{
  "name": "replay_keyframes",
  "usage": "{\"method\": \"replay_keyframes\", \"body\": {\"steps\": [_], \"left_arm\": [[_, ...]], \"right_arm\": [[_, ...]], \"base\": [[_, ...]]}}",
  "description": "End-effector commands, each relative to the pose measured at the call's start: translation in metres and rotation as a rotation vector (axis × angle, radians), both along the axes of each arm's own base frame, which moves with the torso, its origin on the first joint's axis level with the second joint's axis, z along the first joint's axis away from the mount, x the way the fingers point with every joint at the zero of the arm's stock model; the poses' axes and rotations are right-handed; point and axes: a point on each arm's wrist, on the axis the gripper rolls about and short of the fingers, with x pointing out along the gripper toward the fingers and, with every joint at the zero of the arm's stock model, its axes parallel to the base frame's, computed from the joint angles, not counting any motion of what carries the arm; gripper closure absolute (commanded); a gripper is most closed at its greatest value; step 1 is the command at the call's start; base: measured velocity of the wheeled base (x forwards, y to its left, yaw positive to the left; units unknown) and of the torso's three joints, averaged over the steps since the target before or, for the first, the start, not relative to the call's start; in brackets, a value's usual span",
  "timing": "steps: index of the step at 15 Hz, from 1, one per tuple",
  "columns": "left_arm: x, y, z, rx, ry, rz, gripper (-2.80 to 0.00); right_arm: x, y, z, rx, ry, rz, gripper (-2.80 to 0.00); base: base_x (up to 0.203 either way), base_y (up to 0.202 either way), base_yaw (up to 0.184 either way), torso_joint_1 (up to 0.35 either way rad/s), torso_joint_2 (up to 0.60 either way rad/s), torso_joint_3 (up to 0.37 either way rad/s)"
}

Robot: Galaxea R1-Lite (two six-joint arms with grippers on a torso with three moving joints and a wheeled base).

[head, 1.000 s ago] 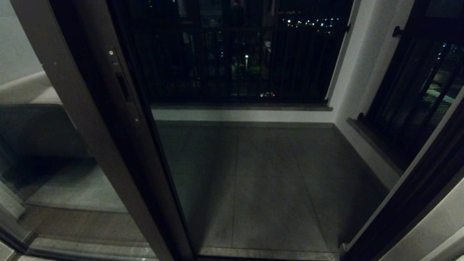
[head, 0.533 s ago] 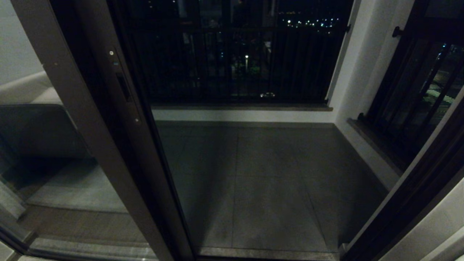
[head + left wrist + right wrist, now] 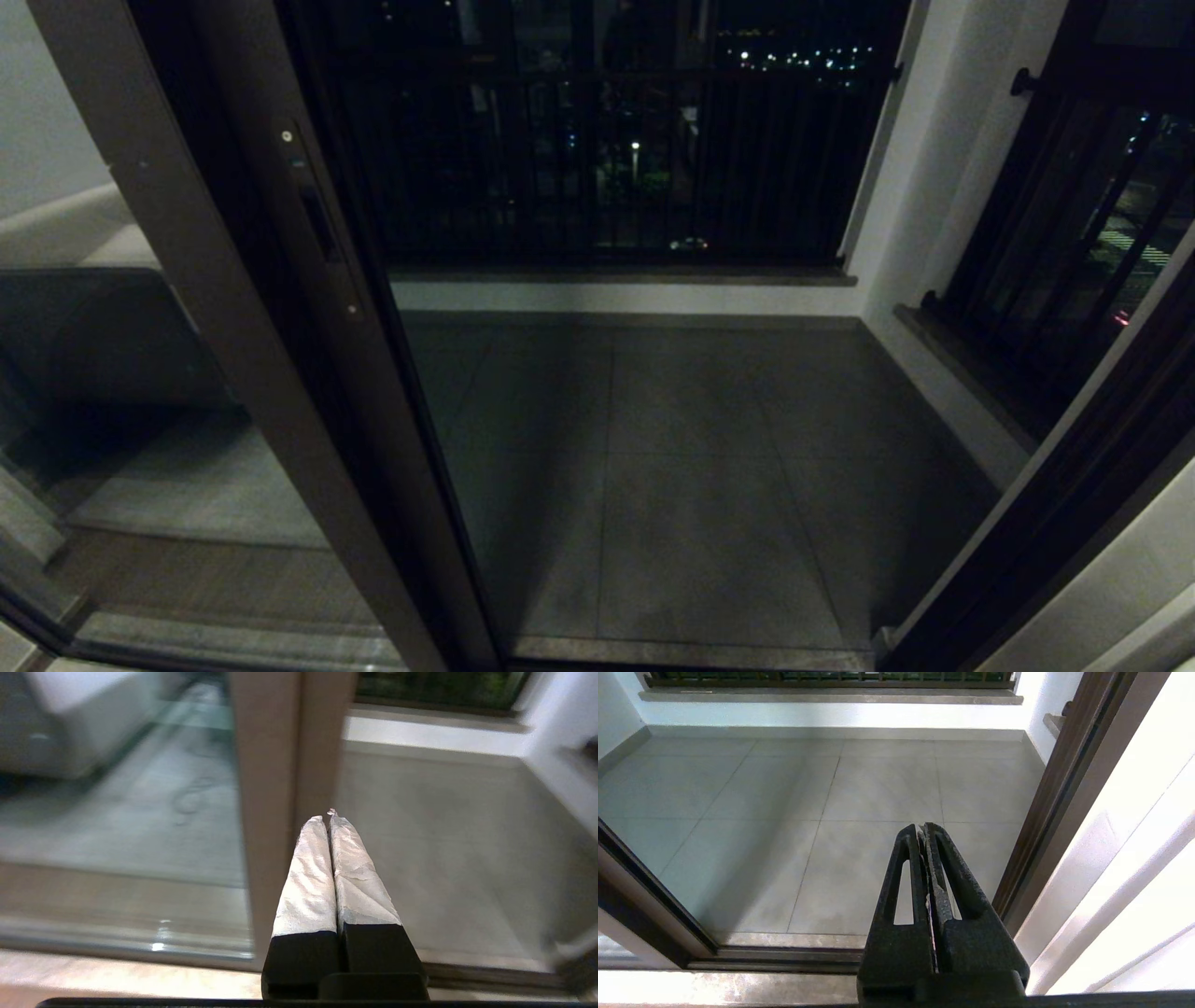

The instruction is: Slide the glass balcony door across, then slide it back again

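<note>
A: Head view first. Where is the glass balcony door [image 3: 308, 308]?

B: It stands on the robot's left, slid aside, so the way onto the tiled balcony floor [image 3: 681, 467] is open. Its dark brown stile carries a narrow recessed slot handle [image 3: 317, 224] with small screws above and below. Beyond is the black railing [image 3: 607, 159]. Neither arm shows here.

A: How do you expect it to handle?

B: Heavy and stiff, I'd judge: a tall framed pane on a floor track [image 3: 672, 651]. It should roll only sideways, so a steady horizontal push or pull, no jerking; the glass is fragile and slick. Take it at the slot handle or press on the metal edge of the stile, never on the pane.

A: Left wrist view?

B: The left gripper [image 3: 331, 817] has its white-wrapped fingers [image 3: 308, 877] pressed together, holding nothing, aimed at the door's stile [image 3: 280, 765], near its edge. Whether the tips touch it I cannot tell.

A: Right wrist view?

B: The right gripper [image 3: 923, 828] hangs over the open threshold, fingers [image 3: 948, 877] together and empty, with the brown door jamb [image 3: 1045, 812] off to one side.
</note>
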Motion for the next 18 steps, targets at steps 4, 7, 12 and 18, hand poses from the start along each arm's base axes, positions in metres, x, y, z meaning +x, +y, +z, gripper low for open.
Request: {"method": "replay_keyframes", "body": {"steps": [4,7,12,18], "left_arm": [[0.0005,-0.0010,-0.0062,0.144,0.044,-0.044,0.00],[0.0006,-0.0001,-0.0060,0.059,0.043,-0.005,0.00],[0.0006,-0.0001,-0.0060,0.057,0.043,-0.005,0.00],[0.0006,-0.0001,-0.0060,0.057,0.043,-0.005,0.00]], "right_arm": [[0.0000,0.0000,-0.0001,0.000,0.001,0.000,0.00],[0.0000,0.0000,-0.0001,0.000,0.001,0.002,0.00],[0.0000,-0.0001,-0.0001,0.011,0.001,-0.003,0.00],[0.0000,-0.0002,0.0001,0.018,-0.001,-0.008,0.00]], "base": [[0.000,0.000,0.000,0.000,0.00,0.000],[0.000,0.000,0.000,0.000,0.00,0.000],[0.000,0.000,0.000,0.000,0.00,0.000],[0.000,0.000,0.000,0.000,0.00,0.000]]}}
